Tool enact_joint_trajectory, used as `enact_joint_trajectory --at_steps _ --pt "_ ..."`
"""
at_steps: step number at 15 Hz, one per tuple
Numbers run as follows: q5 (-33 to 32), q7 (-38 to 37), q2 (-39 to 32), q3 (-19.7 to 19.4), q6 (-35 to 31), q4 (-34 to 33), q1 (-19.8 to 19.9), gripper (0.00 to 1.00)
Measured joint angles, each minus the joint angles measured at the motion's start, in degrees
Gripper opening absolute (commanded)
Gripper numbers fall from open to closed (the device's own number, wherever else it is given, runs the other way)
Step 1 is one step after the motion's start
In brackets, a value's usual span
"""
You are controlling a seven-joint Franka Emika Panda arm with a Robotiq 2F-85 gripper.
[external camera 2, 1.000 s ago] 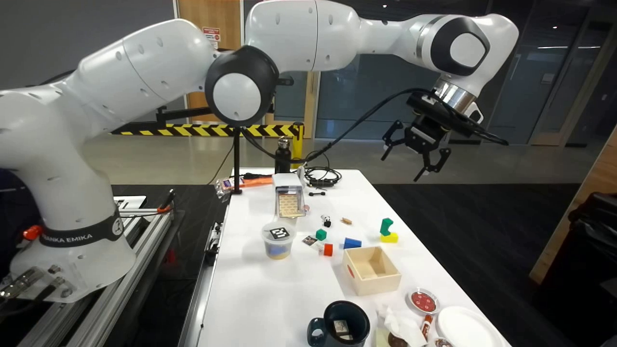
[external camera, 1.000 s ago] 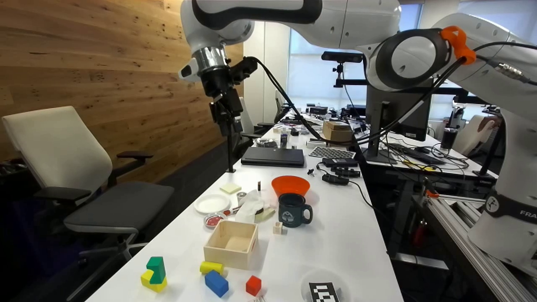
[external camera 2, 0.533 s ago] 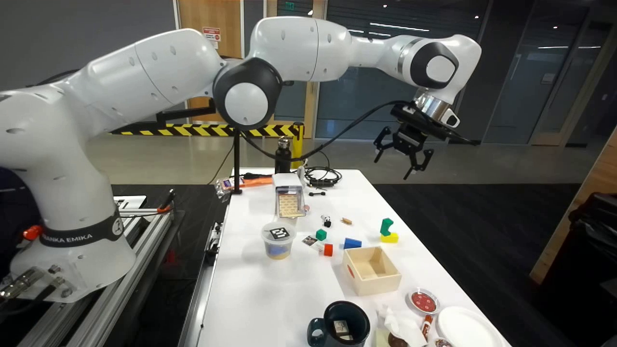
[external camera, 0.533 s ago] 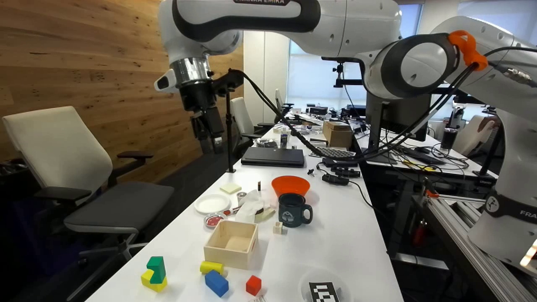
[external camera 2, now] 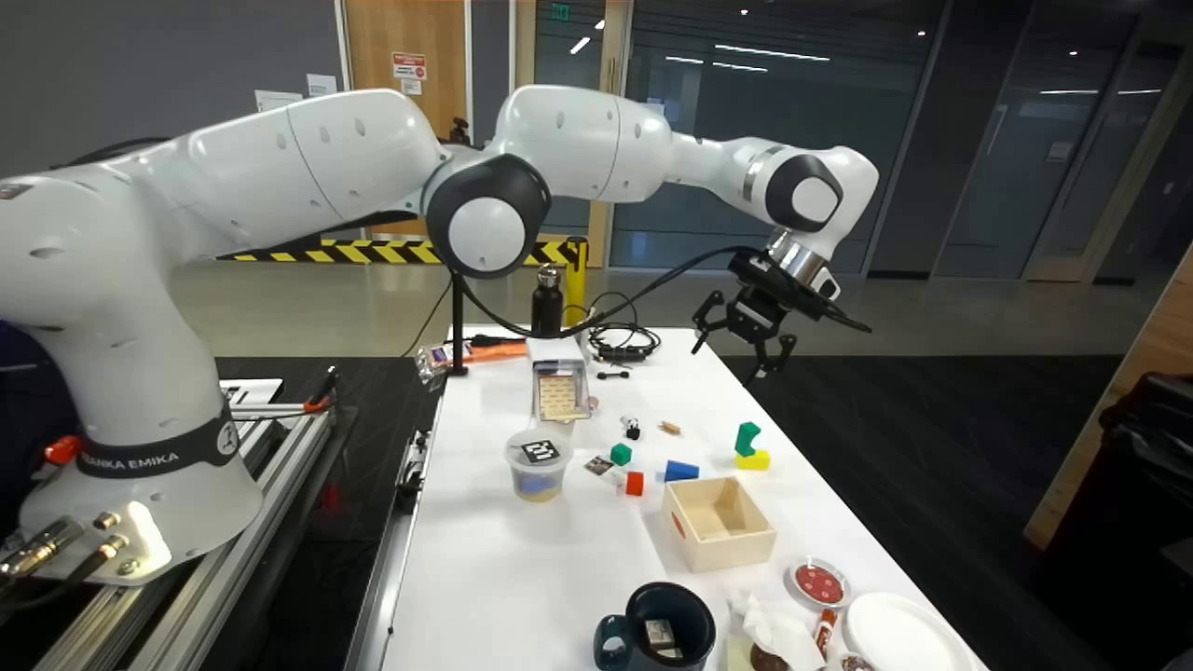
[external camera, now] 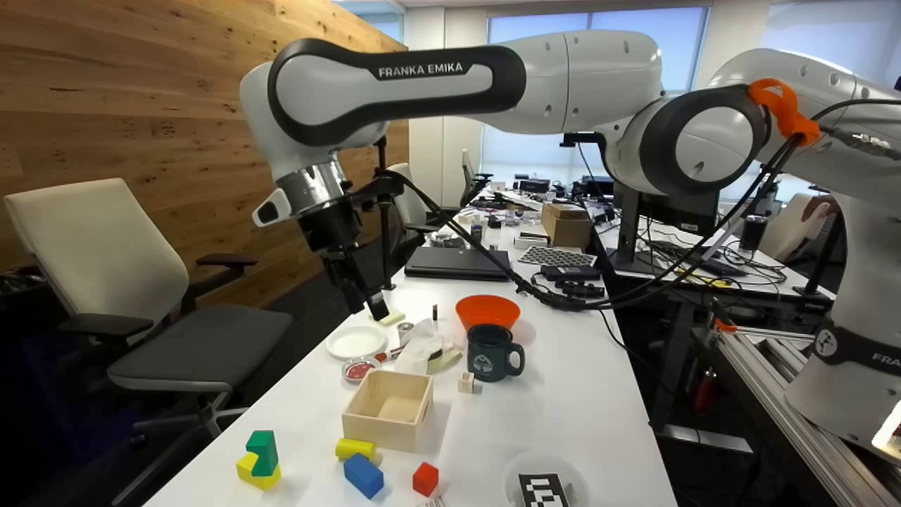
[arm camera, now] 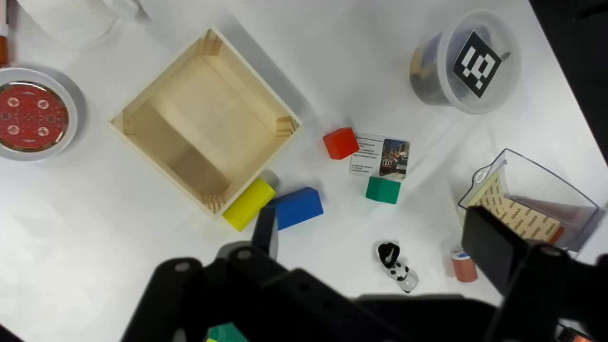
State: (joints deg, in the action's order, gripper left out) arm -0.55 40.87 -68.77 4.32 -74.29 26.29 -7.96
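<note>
White table (external camera: 570, 415), yellow cylinder (arm camera: 248, 203), lengthwise along box (external camera: 380, 431)

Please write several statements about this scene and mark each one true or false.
1. The hand is open. True.
2. The hand grips the blue block. False: the hand is empty; the blue block lies on the table.
3. The yellow cylinder lies beside the wooden box. True.
4. The red cube is inside the wooden box. False: the red cube is outside.
5. The mug is empty. False: pale pieces show inside the mug.
6. The plastic tub has a square marker on top. True.
</note>
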Motion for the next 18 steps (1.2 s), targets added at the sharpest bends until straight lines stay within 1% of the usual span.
enact_joint_trajectory --at_steps 3,8,10,13,17,18 --pt "-0.25 -0.02 -1.73 -0.02 0.1 -0.17 -0.68 1.0" --pt "-0.25 -0.02 -1.73 -0.02 0.13 -1.14 -0.4 1.0" --pt "-0.16 -0.38 -1.76 0.16 -1.16 -0.91 -0.46 1.0" --pt "2.25 -6.7 -3.04 2.17 -7.7 -0.8 -0.67 1.0" --pt "5.18 -16.91 -6.96 5.01 -18.81 -0.34 -2.32 1.0" --pt "5.25 -18.34 -7.9 5.22 -20.73 -0.08 -2.85 1.0"
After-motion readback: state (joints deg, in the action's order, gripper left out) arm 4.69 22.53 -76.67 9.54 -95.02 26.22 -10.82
